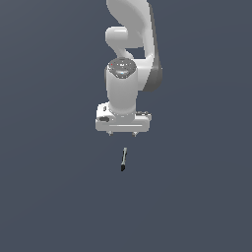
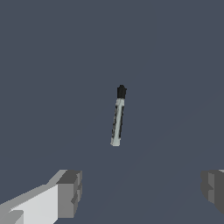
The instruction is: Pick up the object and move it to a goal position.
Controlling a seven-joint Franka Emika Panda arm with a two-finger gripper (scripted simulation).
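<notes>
Still at the very first step: getting near, nothing picked up yet. Hanging above the flat grey floor (image 1: 49, 197), the gripper (image 1: 122, 133) with its jaws spread wide and nothing between them, seen best in the wrist view, where one finger (image 2: 70, 192) sits far from the other with bare floor in the gap. Lying flat on the floor, the object (image 1: 123, 160), a tiny thin stick with a pale grey shaft and a black end, much thinner than the open gap. In the exterior view, found just at 6 o'clock from the gripper, close by but not touching, black end pointing to about 6 o'clock as well. In the wrist view (image 2: 118, 117), ahead of the fingers and not yet between them. Next move, most likely: slide over until the stick sits right in the middle of the gap, turn so the fingers close across the thin shaft and not along it, go down low, then squeeze. Easy to miss, such a thin little thing. No goal mark to be seen in either view. No brand, label or writing anywhere to read.
</notes>
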